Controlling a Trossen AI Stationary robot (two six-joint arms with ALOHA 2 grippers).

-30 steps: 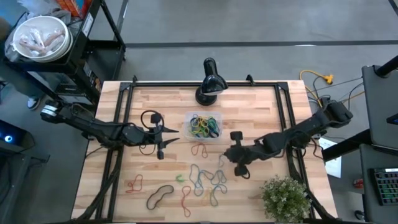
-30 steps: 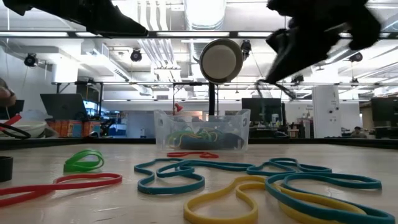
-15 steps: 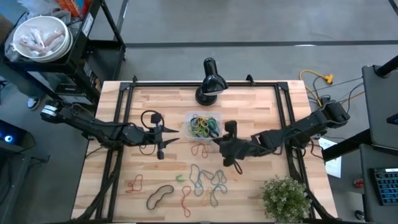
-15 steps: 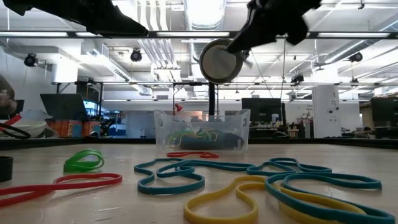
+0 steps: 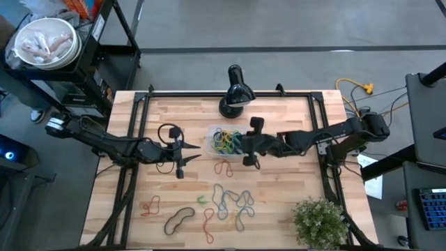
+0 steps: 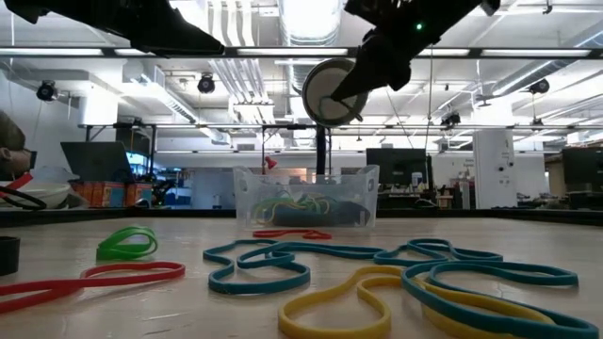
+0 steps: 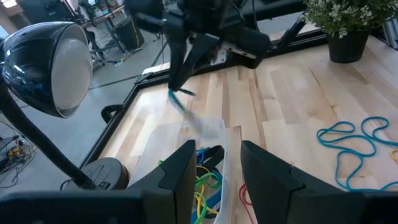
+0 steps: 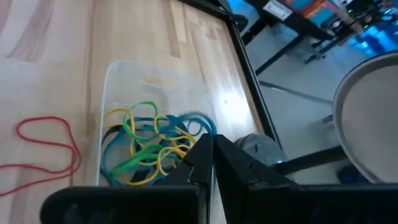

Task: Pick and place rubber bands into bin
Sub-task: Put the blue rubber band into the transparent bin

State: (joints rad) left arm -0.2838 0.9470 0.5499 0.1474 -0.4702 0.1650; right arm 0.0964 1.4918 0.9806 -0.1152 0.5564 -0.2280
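The clear bin sits mid-table with several coloured rubber bands inside, and also shows in the low view as the bin. My right gripper hovers over the bin's right side, shut on a blue rubber band. My left gripper waits open, above the table left of the bin; the bin lies just beyond its fingers. More rubber bands lie flat on the wood nearer the table's near edge, and a red one lies by the bin. My right gripper pinches the blue rubber band between its two fingertips, coming from above and slanting down from the table's right. The band is lifted clear and hangs slack below the fingers, above the bin. In its own wrist view the fingers hide the contact.
A black desk lamp stands just beyond the bin at the far edge. A potted plant occupies the near right corner. A black frame runs along the table's sides. Loose bands cover the near middle of the wood.
My right gripper has travelled from the near-right part of the table toward the far edge and left, to a place over the bin, carrying the blue band with it. My left gripper has kept still.
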